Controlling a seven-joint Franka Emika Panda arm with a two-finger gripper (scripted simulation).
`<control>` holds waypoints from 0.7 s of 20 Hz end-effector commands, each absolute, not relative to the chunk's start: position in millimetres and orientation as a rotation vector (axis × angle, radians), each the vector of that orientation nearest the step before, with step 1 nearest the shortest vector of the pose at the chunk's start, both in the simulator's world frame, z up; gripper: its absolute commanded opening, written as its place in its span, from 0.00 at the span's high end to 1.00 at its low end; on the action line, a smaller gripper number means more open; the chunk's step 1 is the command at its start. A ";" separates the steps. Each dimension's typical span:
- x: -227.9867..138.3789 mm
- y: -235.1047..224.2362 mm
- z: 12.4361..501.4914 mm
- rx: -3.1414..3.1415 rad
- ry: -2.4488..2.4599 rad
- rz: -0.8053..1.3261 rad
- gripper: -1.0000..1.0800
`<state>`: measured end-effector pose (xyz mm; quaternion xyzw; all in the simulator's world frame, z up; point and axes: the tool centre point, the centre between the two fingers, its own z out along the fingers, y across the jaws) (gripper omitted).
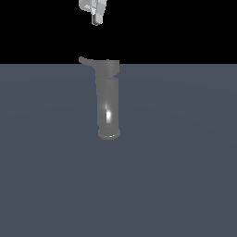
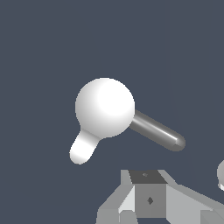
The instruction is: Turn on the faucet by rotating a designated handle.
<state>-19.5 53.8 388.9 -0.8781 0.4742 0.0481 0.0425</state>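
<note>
In the exterior view, the faucet (image 1: pixel 108 99) stands upright on the flat grey floor (image 1: pixel 185 176), its flared base down and its wider cap at the top. The handle (image 1: pixel 86 60) sticks out from that cap toward the exterior view's left, tilted slightly upward, its long axis nearly level. The gripper (image 1: pixel 96 18) hangs at the top edge of the picture, well above the cap and apart from it, roughly over the handle's root. Only 1 finger end is plain here, so I cannot tell from this view how the fingers are set.

In the wrist view, the camera looks straight down: the faucet (image 2: pixel 105 108) shows as a bright round cap. A short bright lobe (image 2: pixel 82 151) and a longer grey rod (image 2: pixel 157 131) both jut from it; which 1 is the handle I cannot tell here. The gripper's body (image 2: pixel 148 197) fills the lower edge, its fingertips not clearly seen. Judging by this, the coming move is a descent to the handle's side, then a sideways push across its axis.
</note>
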 end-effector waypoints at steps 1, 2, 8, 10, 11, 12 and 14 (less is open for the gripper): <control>-6.5 59.6 379.2 -2.647 1.540 0.143 1.00; -1.6 61.9 375.2 -2.631 1.574 0.140 1.00; 27.0 76.5 350.4 -2.531 1.776 0.113 1.00; 36.1 81.7 341.9 -2.495 1.842 0.100 1.00; 40.4 84.3 337.6 -2.477 1.873 0.093 1.00; 44.5 86.9 333.5 -2.459 1.903 0.086 1.00; 52.0 91.7 325.9 -2.426 1.957 0.071 1.00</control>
